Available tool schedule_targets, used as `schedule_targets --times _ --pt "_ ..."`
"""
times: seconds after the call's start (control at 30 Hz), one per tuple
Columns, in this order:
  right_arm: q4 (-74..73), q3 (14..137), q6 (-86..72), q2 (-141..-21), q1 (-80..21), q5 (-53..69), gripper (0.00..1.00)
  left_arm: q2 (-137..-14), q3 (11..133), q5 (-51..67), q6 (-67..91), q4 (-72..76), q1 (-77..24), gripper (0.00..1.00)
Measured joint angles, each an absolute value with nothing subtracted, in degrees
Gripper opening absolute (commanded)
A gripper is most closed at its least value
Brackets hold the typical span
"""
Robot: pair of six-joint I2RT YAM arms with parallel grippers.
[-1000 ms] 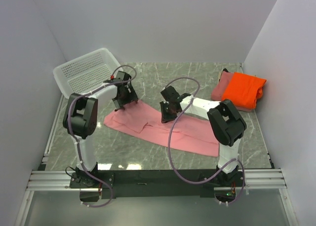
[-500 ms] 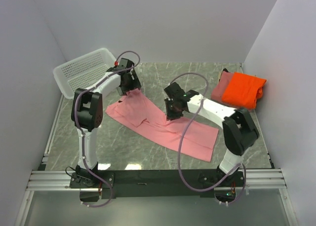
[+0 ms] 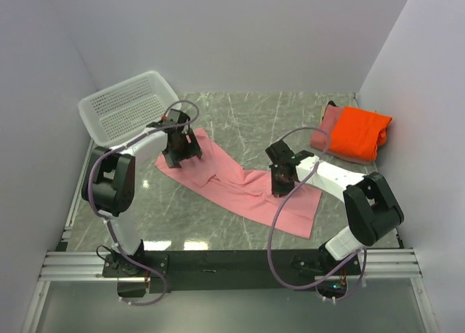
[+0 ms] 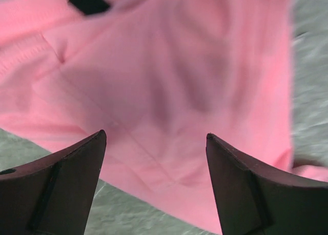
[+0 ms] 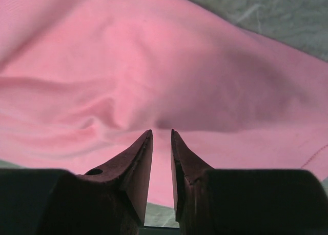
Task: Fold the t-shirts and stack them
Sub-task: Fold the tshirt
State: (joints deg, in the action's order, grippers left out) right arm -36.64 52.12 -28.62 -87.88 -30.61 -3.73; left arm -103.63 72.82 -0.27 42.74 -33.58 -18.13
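The light pink t-shirt point(image 3: 231, 182) lies spread in a slanted band across the middle of the table. My left gripper point(image 3: 182, 148) is open just above its upper left part; its wrist view shows the jaws point(image 4: 155, 136) wide apart over the cloth point(image 4: 169, 81) near its edge. My right gripper point(image 3: 280, 183) is over the shirt's right part, its jaws point(image 5: 161, 131) almost together, just above the pink cloth point(image 5: 154, 65), holding nothing. The bright orange t-shirt point(image 3: 357, 129) lies folded on the dusty rose t-shirt point(image 3: 326, 127) at the far right.
A white perforated basket point(image 3: 123, 107) stands at the far left corner, close behind my left arm. White walls close in the table on the left, back and right. Grey marble tabletop point(image 3: 261, 115) shows between the shirt and the stack.
My left gripper carried the shirt's upper left corner toward the back, then opened and came back over it. My right gripper moved right and nearer along the shirt.
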Motion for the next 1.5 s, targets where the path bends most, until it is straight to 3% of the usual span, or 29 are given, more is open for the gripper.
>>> schedule_targets --times 0.27,0.53,0.7,1.0,1.27,1.5 --pt "-35.09 46.11 -31.53 -86.35 -30.48 -5.43 0.28 -109.47 74.65 -0.1 42.48 -33.91 -19.99 0.84" --pt "-31.24 41.93 -34.89 -82.83 -31.2 -4.89 0.28 -117.89 86.8 0.08 41.12 -36.45 -21.45 0.85" --pt "-31.16 42.37 -37.3 -83.4 -36.6 -4.58 0.28 -124.25 96.62 -0.32 39.99 -38.26 -21.5 0.84" --pt "-31.48 48.18 -43.4 -89.6 -46.92 1.78 0.28 -134.78 113.08 0.36 35.53 -37.47 -22.0 0.85" --pt "-32.82 58.26 -44.47 -98.87 -50.02 7.29 0.28 -144.33 127.9 2.57 33.54 -35.2 -22.33 0.86" --pt "-31.79 64.75 -43.83 -104.29 -50.11 12.05 0.28 -147.33 130.93 6.55 33.63 -28.32 -22.31 0.88"
